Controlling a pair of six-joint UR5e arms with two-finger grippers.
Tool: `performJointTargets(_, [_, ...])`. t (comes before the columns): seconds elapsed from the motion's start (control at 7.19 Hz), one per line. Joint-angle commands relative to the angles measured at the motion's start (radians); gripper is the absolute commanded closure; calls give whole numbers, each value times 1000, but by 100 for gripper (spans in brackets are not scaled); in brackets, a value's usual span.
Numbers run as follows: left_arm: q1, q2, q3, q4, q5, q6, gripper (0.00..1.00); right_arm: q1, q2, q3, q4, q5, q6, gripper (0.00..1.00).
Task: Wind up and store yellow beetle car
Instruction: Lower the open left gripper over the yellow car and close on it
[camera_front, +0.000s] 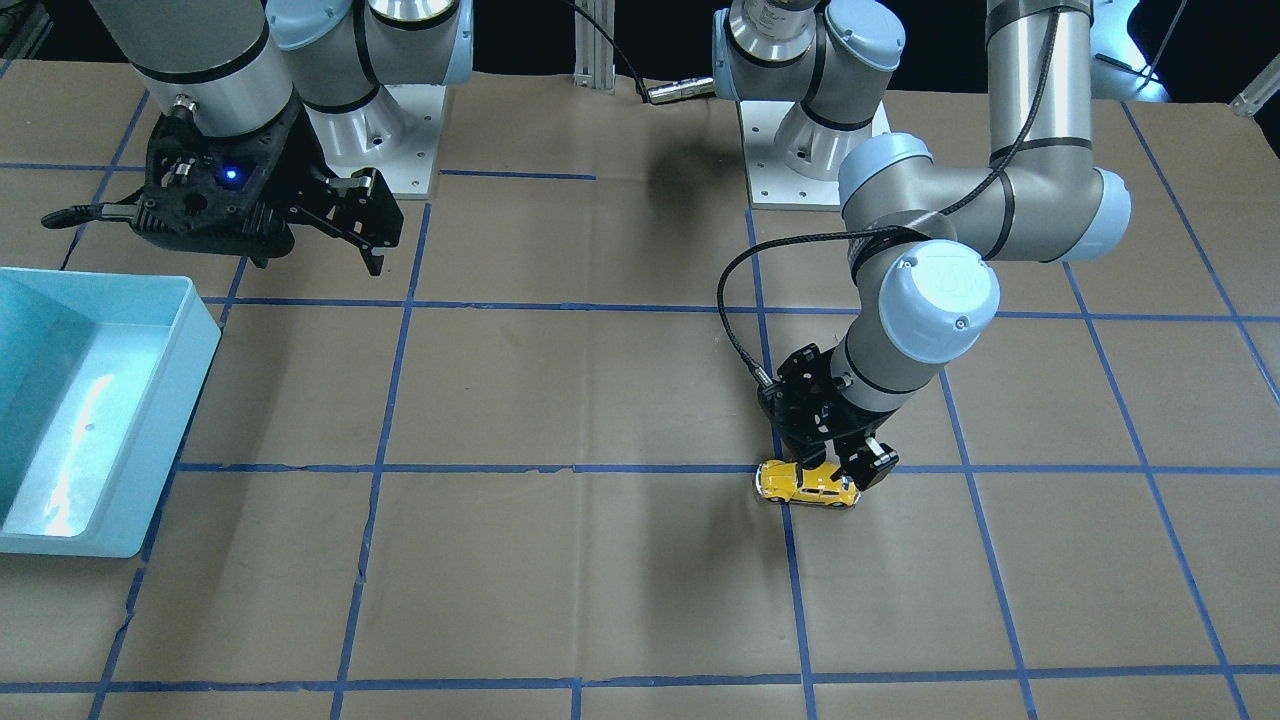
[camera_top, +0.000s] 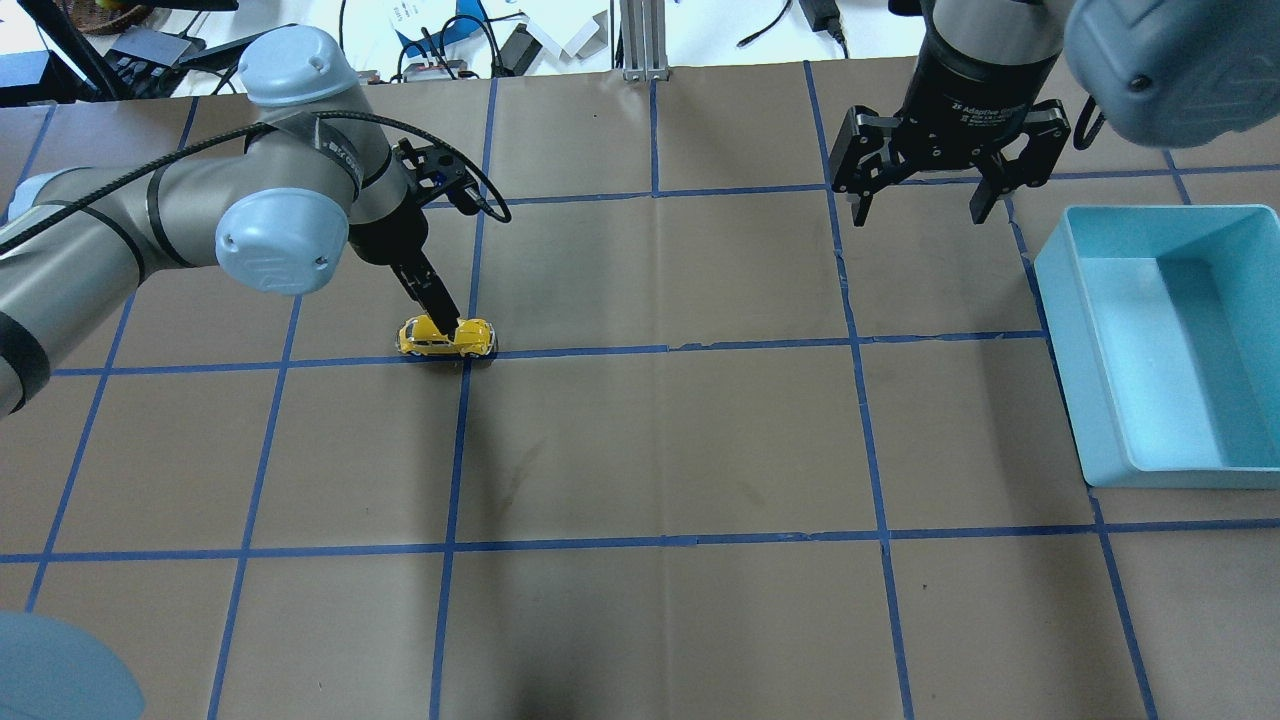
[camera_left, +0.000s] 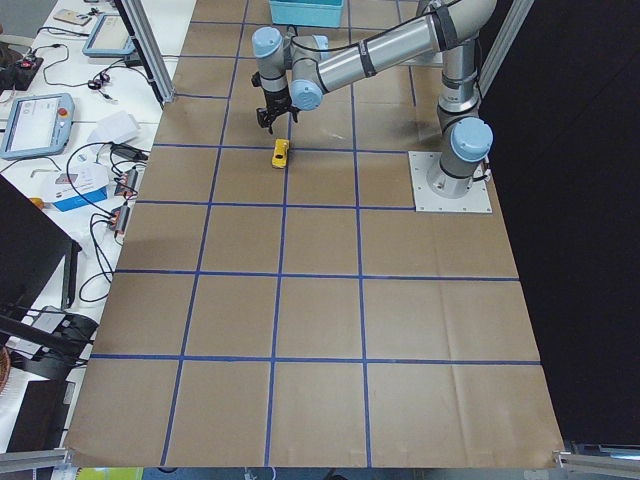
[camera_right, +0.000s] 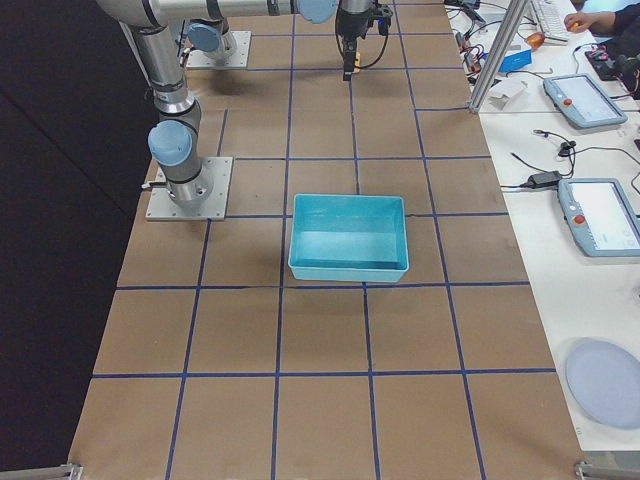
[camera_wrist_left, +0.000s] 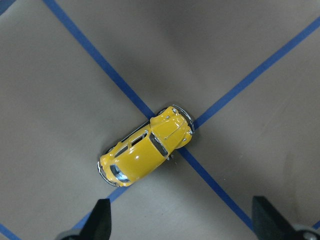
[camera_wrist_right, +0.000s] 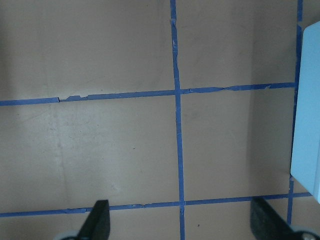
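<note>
The yellow beetle car (camera_top: 445, 338) stands on its wheels on the brown paper, across a blue tape crossing. It also shows in the front view (camera_front: 807, 485), the left side view (camera_left: 281, 153) and the left wrist view (camera_wrist_left: 145, 152). My left gripper (camera_top: 440, 310) hangs right over the car, open, with its fingertips (camera_wrist_left: 102, 220) spread wide and nothing between them. My right gripper (camera_top: 915, 205) is open and empty, held high on the other side of the table, next to the bin.
A light blue open bin (camera_top: 1060, 330) stands at the table's right end, with nothing showing inside; it also shows in the front view (camera_front: 200, 340) and the right side view (camera_right: 348, 270). Blue tape lines grid the brown paper.
</note>
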Motion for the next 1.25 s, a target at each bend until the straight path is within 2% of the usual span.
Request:
performJointTargets(0.0, [0, -27, -83, 165, 5, 303, 2, 0, 0, 0, 0, 0, 0, 0])
performJointTargets(0.28, [1, -81, -96, 236, 7, 440, 5, 0, 0, 0, 0, 0, 0, 0])
performJointTargets(0.84, [3, -93, -90, 235, 5, 472, 8, 2, 0, -3, -3, 0, 5, 0])
performJointTargets(0.97, [4, -95, -88, 233, 5, 479, 16, 0, 2, 0, -5, 9, 2, 0])
performJointTargets(1.11, [6, -92, -88, 232, 7, 478, 61, -5, 2, 0, -2, 6, 0, 0])
